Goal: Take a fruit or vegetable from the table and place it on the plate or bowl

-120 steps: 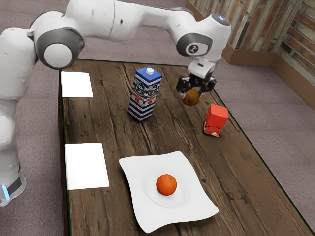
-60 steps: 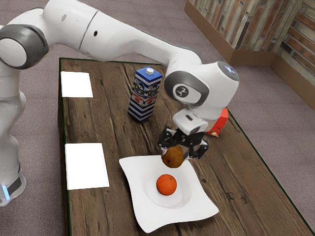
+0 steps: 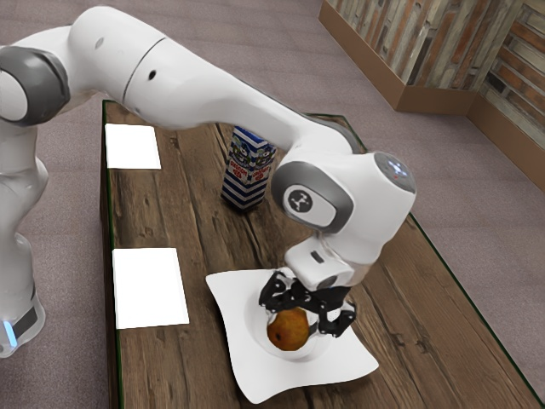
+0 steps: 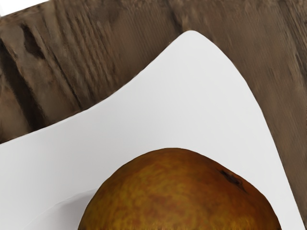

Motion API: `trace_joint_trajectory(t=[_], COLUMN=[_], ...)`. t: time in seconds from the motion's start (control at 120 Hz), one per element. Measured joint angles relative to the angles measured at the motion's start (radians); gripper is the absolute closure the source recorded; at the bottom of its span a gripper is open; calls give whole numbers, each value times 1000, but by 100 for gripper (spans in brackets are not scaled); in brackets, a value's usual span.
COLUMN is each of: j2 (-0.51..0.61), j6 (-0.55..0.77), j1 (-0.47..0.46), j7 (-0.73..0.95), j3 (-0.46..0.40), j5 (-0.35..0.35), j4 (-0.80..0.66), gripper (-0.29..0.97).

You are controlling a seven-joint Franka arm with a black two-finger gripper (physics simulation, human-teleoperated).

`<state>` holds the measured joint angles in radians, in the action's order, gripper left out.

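A brown-orange round fruit [image 3: 288,331] hangs low over the middle of the white wavy-edged plate [image 3: 234,294], and my gripper [image 3: 305,317] is shut on it from above. In the wrist view the same fruit [image 4: 182,196] looms just under the hand, with the plate [image 4: 192,96] beneath it and dark wood beyond its corner. My hand and the held fruit cover the spot on the plate where the orange lay.
A blue-and-white striped carton [image 3: 247,175] stands behind my arm, toward the table's far side. Two white paper sheets [image 3: 132,146] [image 3: 149,287] lie along the exterior view's left edge of the table. The table's edge [image 3: 460,285] runs close on the exterior view's right.
My arm carried the brown fruit from beside the carton and red box over to the plate and lowered it to the plate's middle, covering the orange.
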<state>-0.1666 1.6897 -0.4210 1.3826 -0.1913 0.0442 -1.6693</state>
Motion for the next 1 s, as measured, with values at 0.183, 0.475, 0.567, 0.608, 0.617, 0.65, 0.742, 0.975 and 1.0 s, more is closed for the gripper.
trace_joint_trajectory(t=[0.183, 0.475, 0.567, 0.608, 0.617, 0.65, 0.742, 0.975, 1.0], j2=[-9, -11, -17, -19, -19, -21, -24, 162, 179], j6=[17, 24, 17, 14, 14, 12, 8, -47, -63], j1=[-5, -5, -3, 0, 0, 1, 4, 432, 479], j7=[-21, -44, -48, -50, -51, -52, -55, -64, -65], j3=[-13, -10, -8, -7, -7, -6, -4, -152, -130], j5=[-4, -7, -3, -2, -1, -1, 1, -49, -63], j4=[38, 55, 55, 55, 55, 55, 55, 6, 10], gripper=[48, 29, 17, 12, 12, 9, 5, 1, 1])
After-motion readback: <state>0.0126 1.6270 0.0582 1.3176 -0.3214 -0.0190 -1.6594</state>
